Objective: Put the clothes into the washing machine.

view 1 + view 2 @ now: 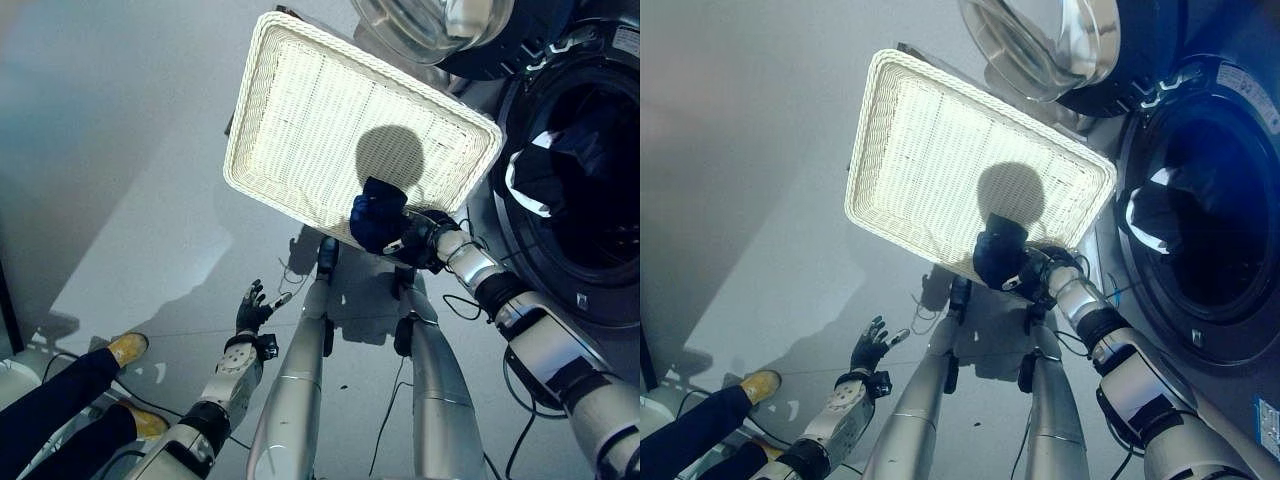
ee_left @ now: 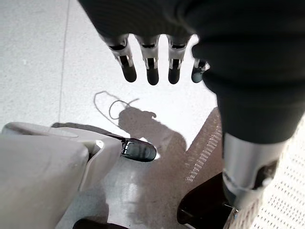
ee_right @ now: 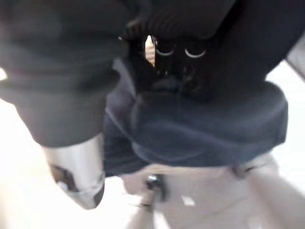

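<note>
A dark navy bundle of cloth (image 1: 377,213) sits against the right hand (image 1: 418,238), whose fingers are spread open at the near edge of the white woven wicker basket (image 1: 300,130), at about five o'clock on its rim. The front-loading washing machine with its dark round drum opening (image 1: 590,170) lies at three o'clock from the basket, its clear glass door (image 1: 425,25) swung open at twelve o'clock, and dark-and-white laundry (image 1: 535,170) already lies inside the drum.

The left hand (image 1: 252,305) hangs idle at seven o'clock, fingers spread and straight.

The risk is a loose fold trailing from the bundle, snagging the basket rim or catching the drum lip on the swing across.

In the right wrist view the cloth covers the fingers, so how they touch it can only be guessed. The drum's depths are too dark to read.
</note>
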Controlling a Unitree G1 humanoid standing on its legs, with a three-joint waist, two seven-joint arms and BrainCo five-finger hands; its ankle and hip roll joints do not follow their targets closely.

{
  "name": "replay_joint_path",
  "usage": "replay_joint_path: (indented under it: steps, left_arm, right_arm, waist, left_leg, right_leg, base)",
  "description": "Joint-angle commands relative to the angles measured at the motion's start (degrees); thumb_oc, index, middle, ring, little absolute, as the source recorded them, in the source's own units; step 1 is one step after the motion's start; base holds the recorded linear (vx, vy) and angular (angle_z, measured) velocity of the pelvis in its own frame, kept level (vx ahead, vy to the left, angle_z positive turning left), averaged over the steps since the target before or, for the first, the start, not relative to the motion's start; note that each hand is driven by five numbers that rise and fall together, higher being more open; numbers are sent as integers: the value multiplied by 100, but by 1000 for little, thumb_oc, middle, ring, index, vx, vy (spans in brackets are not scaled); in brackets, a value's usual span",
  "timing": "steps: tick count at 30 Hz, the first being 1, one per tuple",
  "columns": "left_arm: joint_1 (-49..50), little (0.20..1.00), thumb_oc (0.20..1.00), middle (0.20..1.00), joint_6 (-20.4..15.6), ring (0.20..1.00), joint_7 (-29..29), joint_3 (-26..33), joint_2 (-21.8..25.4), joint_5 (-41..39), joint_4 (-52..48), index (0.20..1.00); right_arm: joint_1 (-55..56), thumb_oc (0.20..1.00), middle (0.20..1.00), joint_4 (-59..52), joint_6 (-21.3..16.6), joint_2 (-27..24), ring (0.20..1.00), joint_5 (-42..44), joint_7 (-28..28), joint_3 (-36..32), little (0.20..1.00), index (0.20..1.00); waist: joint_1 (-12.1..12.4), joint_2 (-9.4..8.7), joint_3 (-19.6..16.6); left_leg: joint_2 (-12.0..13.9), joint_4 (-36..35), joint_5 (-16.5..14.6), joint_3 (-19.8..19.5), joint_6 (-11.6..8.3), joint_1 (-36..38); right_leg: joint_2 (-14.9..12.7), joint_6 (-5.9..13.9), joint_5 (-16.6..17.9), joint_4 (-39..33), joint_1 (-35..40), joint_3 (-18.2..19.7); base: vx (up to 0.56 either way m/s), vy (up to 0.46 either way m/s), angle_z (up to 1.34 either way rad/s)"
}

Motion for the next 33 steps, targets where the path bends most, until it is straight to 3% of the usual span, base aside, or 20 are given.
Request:
replay_joint_path:
  steps: [1, 6, 7, 8, 9, 14, 22, 27, 29, 30, 33]
  left_arm:
    - [53, 1000, 1000, 1000, -123, 1000, 68, 75, 64, 126, -132, 1000]
    - [20, 1000, 1000, 1000, -71, 1000, 93, 49, 67, 122, -147, 1000]
    - [8, 1000, 1000, 1000, -50, 1000, 91, 53, 70, 119, -146, 1000]
    - [-3, 1000, 1000, 1000, -31, 1000, 85, 60, 79, 112, -143, 1000]
    - [-16, 1000, 1000, 1000, -13, 1000, 81, 65, 82, 109, -138, 1000]
    - [-79, 1000, 1000, 1000, 63, 1000, 93, 91, 87, 163, -83, 1000]
    - [-147, 1000, 1000, 1000, 119, 1000, 98, 203, 93, 235, 62, 1000]
    - [-86, 1000, 1000, 1000, 159, 1000, 142, 274, 101, 281, 67, 1000]
    - [-59, 1000, 1000, 1000, 153, 1000, 143, 291, 103, 275, 76, 1000]
    - [61, 1000, 1000, 1000, 60, 1000, 67, 407, 97, 299, 219, 1000]
    - [170, 1000, 1000, 1000, -65, 1000, 90, 519, 29, 339, 343, 1000]
  right_arm:
    - [15, 1000, 1000, -19, 265, -235, 1000, -754, 477, 422, 1000, 1000]
    - [-182, 1000, 1000, 35, 561, -113, 1000, -1294, 1066, 766, 1000, 1000]
    - [-199, 658, 658, 56, 594, -73, 658, -1335, 1119, 800, 658, 658]
    - [-216, 482, 482, 81, 601, -46, 482, -1379, 1128, 827, 482, 482]
    - [-237, 200, 200, 118, 587, -23, 200, -1389, 1105, 845, 200, 200]
    - [-332, 200, 200, 295, 509, 128, 200, -918, 798, 778, 200, 200]
    - [-344, 200, 200, 501, 169, 108, 200, 565, -406, 266, 200, 200]
    - [-109, 200, 200, 99, -137, -29, 200, 3312, -620, -465, 200, 200]
    - [-33, 200, 200, -16, -187, -57, 200, 3971, -624, -634, 200, 200]
    - [378, 200, 200, -326, -398, -9, 200, 6296, -418, -1553, 200, 200]
    - [972, 200, 200, -738, -512, 104, 200, 7699, -20, -2165, 200, 200]
  waist:
    - [100, 271, 9]
    - [194, 239, 9]
    - [212, 232, 9]
    - [227, 225, 9]
    - [242, 219, 9]
    - [293, 170, 9]
    - [221, 72, 9]
    - [60, 35, 9]
    - [26, 36, 9]
    - [-143, 50, 9]
    - [-337, 46, 9]
  left_leg:
    - [-424, -53, -74, 302, 228, 81]
    - [-461, -54, -60, 195, 229, 30]
    - [-467, -54, -60, 181, 231, 27]
    - [-474, -46, -64, 164, 232, 22]
    - [-482, -39, -67, 148, 236, 16]
    - [-527, 20, -116, 78, 262, 12]
    - [-569, 236, -287, 118, 305, 72]
    - [-588, 446, -464, 248, 332, 192]
    - [-586, 477, -496, 276, 336, 225]
    - [-560, 593, -613, 412, 339, 349]
    - [-528, 596, -668, 572, 356, 453]
  right_leg:
    - [262, 386, -13, -84, 190, -198]
    - [230, 400, 0, -124, 193, -230]
    - [223, 401, 0, -130, 197, -239]
    - [214, 405, 1, -136, 202, -248]
    - [206, 408, 5, -140, 203, -255]
    - [175, 427, 42, -181, 222, -289]
    - [121, 463, 111, -230, 301, -270]
    - [83, 468, 128, -209, 374, -173]
    - [84, 466, 119, -190, 387, -146]
    - [94, 461, 78, -116, 444, -24]
    - [134, 475, 84, -84, 464, 106]
  base:
    - [-6, 3, 5]
    - [-3, 5, 9]
    - [0, 0, 11]
    - [1, 4, 12]
    - [1, 2, 14]
    - [-3, -1, 11]
    - [-2, 1, 2]
    - [0, 0, 0]
    - [19, 37, -14]
    - [33, 57, -19]
    - [12, 42, -20]
